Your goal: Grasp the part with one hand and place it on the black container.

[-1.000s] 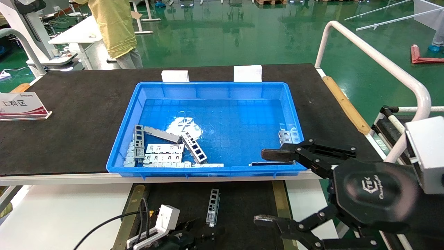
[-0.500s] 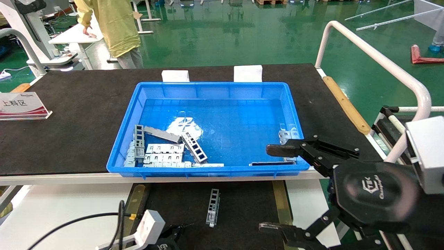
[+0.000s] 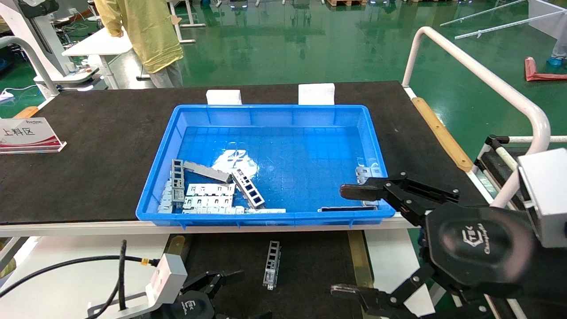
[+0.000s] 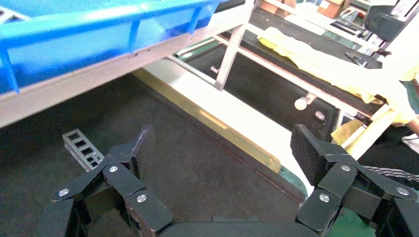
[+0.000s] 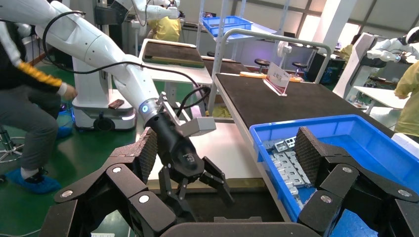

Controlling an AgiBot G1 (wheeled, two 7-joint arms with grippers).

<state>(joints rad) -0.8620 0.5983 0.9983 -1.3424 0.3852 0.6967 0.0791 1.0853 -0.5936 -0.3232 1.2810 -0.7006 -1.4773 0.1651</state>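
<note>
Left claw [image 3: 230, 283] wide, now backed off part [image 3: 272, 258] resting on tray [image 3: 310, 266]; placement done. Right claw [image 3: 350, 241] wide, idle.

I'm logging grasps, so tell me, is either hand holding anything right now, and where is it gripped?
Nothing is held. The left hand is open above the black container, beside the part lying there. The right hand is open and empty near the blue bin.

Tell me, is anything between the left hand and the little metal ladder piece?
Nothing: the head view shows only bare black container between the open left hand and the part.
</note>
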